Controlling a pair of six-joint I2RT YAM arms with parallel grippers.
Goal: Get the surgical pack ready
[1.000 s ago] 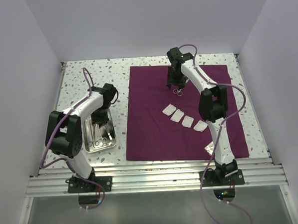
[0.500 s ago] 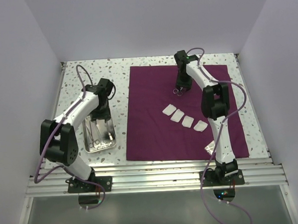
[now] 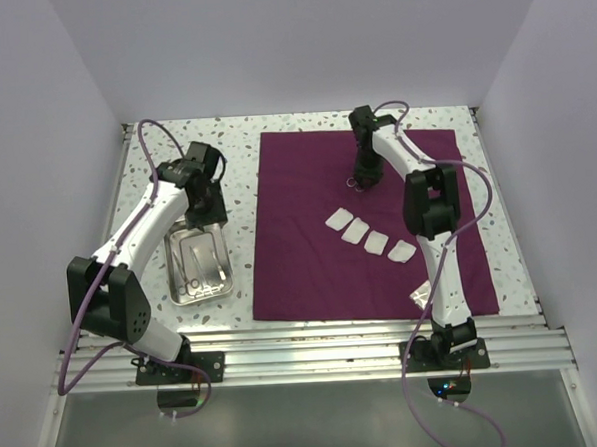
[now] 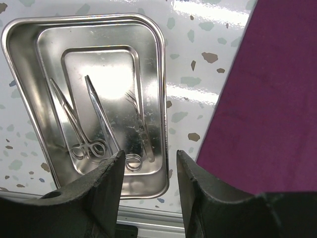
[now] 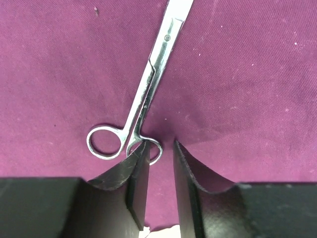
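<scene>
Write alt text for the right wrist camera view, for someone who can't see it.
Steel scissors lie flat on the purple cloth, blades pointing toward the top edge. The right gripper sits at their handle end, jaws narrowly apart, one dark fingertip overlapping a finger ring.

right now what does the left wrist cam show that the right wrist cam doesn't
Only the left wrist view: the steel tray on the speckled table, with silver instruments lying in it, and the left gripper open with nothing between its fingers.
Only the right wrist view: the scissors lying on the purple cloth, and the right gripper down at one finger ring, jaws a narrow gap apart.
Both: the purple cloth, which in the left wrist view fills the right side.
</scene>
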